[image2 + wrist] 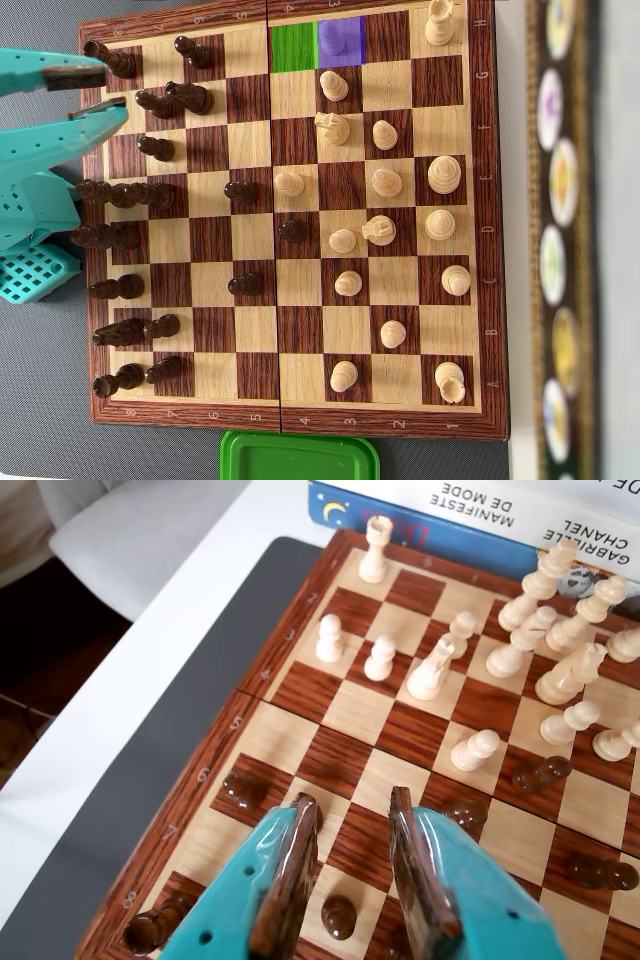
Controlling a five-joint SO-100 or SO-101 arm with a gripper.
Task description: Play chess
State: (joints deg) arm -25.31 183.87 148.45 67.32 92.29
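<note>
Chessboard [290,215] squares show through the gap between the teal gripper's [352,815] 2 brown-padded fingers [292,875] in the wrist view; the jaws stand moderately apart and hold nothing. A dark pawn [338,916] stands on the board just below that gap, nearer the wrist, not touched by either finger. Another dark pawn [243,788] sits just outside the left finger, and a third dark pawn [466,813] just outside the right finger. Beyond the fingertips, well apart from them, the light pieces cluster, with a light rook [375,549] standing alone at the far edge and 2 light pawns [329,638] between it and the jaws. Past the board's far rim lie stacked books [470,515].

In the overhead view the gripper [110,88] reaches in from the left edge over the dark pieces' corner, a dark piece [108,58] lying against the upper finger's tip. Far from the jaws, a green square [294,46] and a purple square [341,42] are tinted on the board's top row. A green tray [300,455] sits below the board.
</note>
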